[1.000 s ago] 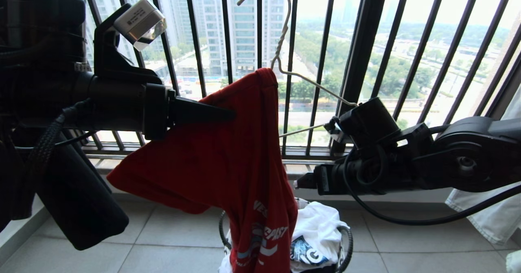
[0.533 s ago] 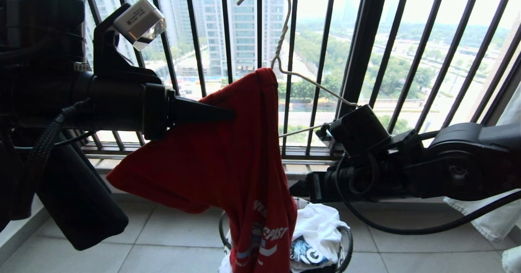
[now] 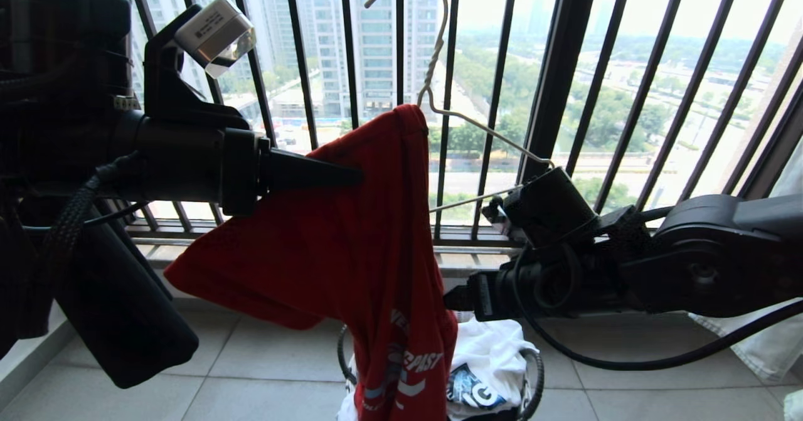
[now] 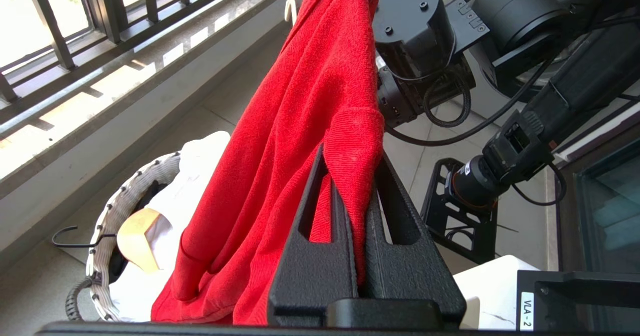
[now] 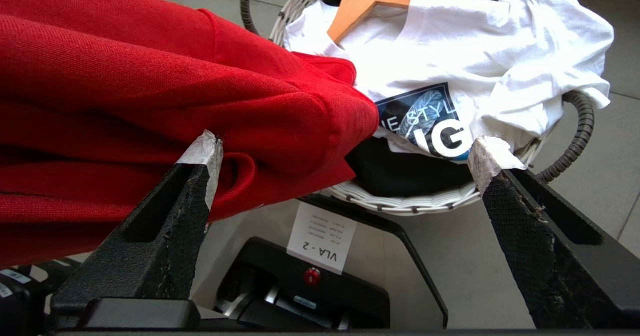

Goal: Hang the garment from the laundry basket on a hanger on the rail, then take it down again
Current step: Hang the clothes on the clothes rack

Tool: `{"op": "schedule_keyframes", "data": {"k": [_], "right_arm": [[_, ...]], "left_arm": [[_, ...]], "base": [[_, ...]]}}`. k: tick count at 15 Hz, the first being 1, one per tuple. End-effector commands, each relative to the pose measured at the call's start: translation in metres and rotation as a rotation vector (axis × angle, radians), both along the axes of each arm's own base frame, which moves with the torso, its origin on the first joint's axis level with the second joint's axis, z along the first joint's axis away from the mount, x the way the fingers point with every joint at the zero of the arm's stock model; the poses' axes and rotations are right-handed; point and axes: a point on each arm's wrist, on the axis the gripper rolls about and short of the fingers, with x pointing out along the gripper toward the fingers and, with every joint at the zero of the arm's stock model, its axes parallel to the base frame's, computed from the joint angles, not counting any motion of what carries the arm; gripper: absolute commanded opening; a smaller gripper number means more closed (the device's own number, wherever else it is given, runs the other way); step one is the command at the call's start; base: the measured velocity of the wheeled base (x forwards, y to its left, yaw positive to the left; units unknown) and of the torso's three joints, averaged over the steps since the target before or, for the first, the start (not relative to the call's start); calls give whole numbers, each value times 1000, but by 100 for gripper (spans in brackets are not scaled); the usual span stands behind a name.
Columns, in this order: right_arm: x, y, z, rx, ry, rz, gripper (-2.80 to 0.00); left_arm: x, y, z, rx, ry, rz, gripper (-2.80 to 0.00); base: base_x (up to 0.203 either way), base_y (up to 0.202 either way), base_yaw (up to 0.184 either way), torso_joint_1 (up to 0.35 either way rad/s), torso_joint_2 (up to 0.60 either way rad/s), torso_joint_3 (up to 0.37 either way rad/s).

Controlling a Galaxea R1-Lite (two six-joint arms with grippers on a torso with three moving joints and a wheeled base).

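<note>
The garment (image 3: 351, 251), a red T-shirt with white lettering, hangs half-threaded on the cream wire hanger (image 3: 439, 51), trailing down into the laundry basket (image 3: 533, 371). The hanger's hook reaches the top edge of the head view, and its right side (image 3: 495, 138) is bare. My left gripper (image 4: 350, 155) is shut on a fold of the red cloth (image 4: 300, 100) at shoulder height. My right gripper (image 5: 345, 150) is open below the hanger. One taped fingertip (image 5: 207, 150) is against the red cloth (image 5: 150, 85) and nothing lies between the jaws. The rail is out of view.
The basket (image 5: 410, 203) also holds a white printed T-shirt (image 5: 475, 50), a dark garment and a tan wooden hanger (image 5: 367, 0). The black window railing (image 3: 552, 95) stands just behind. A pale garment (image 3: 753, 339) hangs at far right. My base (image 5: 310, 286) is below the right gripper.
My right arm has moved left and down, closer to the hanging red cloth. The left gripper, the garment and the hanger have stayed where they were.
</note>
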Motion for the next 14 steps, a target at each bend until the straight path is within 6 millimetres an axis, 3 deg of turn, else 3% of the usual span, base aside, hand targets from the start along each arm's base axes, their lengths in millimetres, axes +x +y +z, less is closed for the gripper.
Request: {"op": "schedule_keyframes", "data": {"k": [1, 14], "right_arm": [[-4, 5, -3, -6, 10, 17, 0], [-9, 11, -9, -22, 24, 42, 0]], "left_arm": [[0, 0, 0, -1, 2, -6, -280], [0, 0, 0, -1, 1, -3, -280]], "base": [[0, 0, 0, 0, 0, 0], [0, 0, 0, 0, 0, 0]]}}
